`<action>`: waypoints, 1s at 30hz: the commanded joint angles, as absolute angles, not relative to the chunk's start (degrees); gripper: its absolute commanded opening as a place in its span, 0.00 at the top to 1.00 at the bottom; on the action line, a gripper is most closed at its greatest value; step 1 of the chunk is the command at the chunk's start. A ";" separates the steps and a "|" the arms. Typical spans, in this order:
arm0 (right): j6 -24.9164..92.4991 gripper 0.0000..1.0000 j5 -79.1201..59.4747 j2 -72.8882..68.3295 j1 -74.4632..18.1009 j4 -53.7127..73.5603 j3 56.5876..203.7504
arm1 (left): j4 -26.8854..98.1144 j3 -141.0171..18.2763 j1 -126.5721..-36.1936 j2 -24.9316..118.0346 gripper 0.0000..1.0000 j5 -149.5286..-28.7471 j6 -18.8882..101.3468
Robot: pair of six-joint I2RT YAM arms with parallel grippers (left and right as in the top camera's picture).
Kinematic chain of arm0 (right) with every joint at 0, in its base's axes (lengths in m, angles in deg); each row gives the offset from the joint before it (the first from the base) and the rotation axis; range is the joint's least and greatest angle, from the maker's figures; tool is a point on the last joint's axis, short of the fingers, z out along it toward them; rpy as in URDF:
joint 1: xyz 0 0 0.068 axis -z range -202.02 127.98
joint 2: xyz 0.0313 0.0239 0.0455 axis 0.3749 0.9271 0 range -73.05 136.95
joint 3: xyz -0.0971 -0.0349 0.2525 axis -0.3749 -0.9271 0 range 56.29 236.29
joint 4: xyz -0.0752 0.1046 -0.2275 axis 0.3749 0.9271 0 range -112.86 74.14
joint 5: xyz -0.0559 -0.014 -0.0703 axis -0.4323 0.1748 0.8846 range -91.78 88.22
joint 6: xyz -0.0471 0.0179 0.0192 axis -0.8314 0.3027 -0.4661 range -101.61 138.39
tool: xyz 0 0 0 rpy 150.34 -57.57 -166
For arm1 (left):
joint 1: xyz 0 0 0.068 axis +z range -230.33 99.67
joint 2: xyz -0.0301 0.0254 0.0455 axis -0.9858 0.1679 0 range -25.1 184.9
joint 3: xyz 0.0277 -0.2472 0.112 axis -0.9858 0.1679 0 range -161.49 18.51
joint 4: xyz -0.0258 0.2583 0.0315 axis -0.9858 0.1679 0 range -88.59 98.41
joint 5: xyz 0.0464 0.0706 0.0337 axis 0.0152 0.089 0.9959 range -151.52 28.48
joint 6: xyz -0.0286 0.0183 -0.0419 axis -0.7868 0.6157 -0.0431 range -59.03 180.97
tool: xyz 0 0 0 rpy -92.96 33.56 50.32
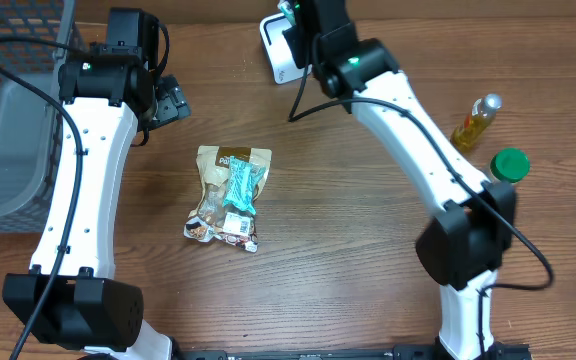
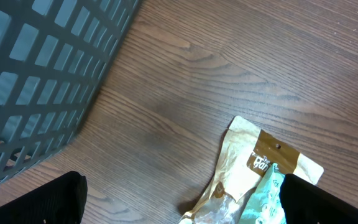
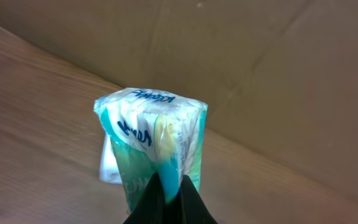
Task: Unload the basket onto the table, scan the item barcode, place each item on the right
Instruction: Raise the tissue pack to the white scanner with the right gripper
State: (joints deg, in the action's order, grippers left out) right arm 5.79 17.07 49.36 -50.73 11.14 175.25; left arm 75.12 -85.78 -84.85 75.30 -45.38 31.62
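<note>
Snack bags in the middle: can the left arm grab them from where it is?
Probably yes. The left gripper is open and hangs just beside the snack bags, with only bare table between them. The basket stands off to the side.

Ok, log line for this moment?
left end effector: open, empty | right end effector: shut on green-white packet | snack pouches: on table
</note>
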 commanded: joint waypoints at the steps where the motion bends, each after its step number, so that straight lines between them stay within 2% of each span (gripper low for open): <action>1: -5.11 0.96 24.15 52.96 -51.99 6.28 175.60 | 75.06 -86.86 -85.22 74.54 0.00 -44.62 32.69; 7: -19.69 0.96 29.88 59.83 -53.50 -2.57 175.55 | 75.06 -86.86 -85.22 74.54 0.00 -44.62 32.69; 13: -26.82 0.96 30.75 63.76 -54.27 -8.62 175.55 | 75.08 -86.86 -85.31 74.54 0.00 -44.64 32.69; 20: -28.59 0.96 33.12 67.04 -54.14 -14.72 175.55 | 75.06 -86.86 -85.18 74.54 0.00 -44.62 32.69; 30: -28.61 0.96 33.09 69.18 -54.09 -16.40 175.55 | 75.06 -86.86 -85.24 74.54 0.00 -44.62 32.69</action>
State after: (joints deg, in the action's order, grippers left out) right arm -28.39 32.15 68.11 -54.29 -15.48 175.18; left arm 75.14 -85.78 -84.85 75.30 -45.40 31.62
